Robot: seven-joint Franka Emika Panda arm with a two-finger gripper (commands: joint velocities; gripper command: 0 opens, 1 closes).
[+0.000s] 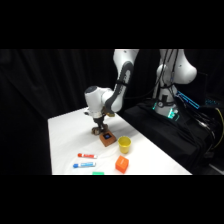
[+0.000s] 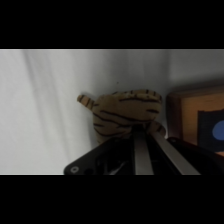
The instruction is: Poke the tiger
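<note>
The tiger (image 2: 125,112) is a small tan toy with dark stripes, lying on the white table (image 2: 45,110). In the wrist view it fills the middle, and my gripper (image 2: 145,132) comes up from the bottom edge with its tips against the toy's near side. Both fingers lie close together and hold nothing. In the side view the gripper (image 1: 98,125) comes down from above onto the tiger (image 1: 95,131), which it partly hides.
A reddish-brown block (image 1: 107,139) with a blue mark lies right beside the tiger, also seen as the block (image 2: 192,120) at the wrist view's right. Nearer the front are a yellow cup (image 1: 124,144), an orange cube (image 1: 121,163), a red marker (image 1: 86,155) and a blue marker (image 1: 84,164).
</note>
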